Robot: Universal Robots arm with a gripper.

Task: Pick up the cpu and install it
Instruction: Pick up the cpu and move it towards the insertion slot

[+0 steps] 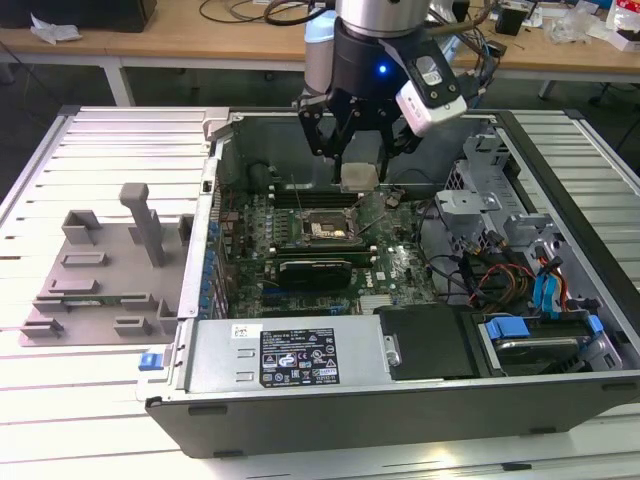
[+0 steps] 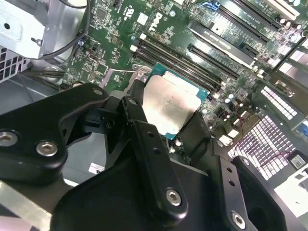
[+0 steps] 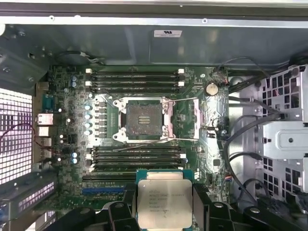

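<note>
Biggest worry from here: the cpu point(image 3: 164, 202) landing in the open socket point(image 3: 144, 120) a bit rotated or tilted, which would likely mash the pins. It could also slip, since it's only pinched by its edges. The claw point(image 1: 360, 162) is clenched on the cpu, closed to just the chip's width and touching nothing else. The chip hangs above the motherboard point(image 1: 400, 265) inside the case point(image 1: 400, 420), near the empty socket and not seated.

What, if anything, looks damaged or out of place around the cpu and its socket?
Nothing serious stands out. The gripper holds the cpu above the board, and the socket lies open and empty. The cpu's metal top bears faint smears.
</note>
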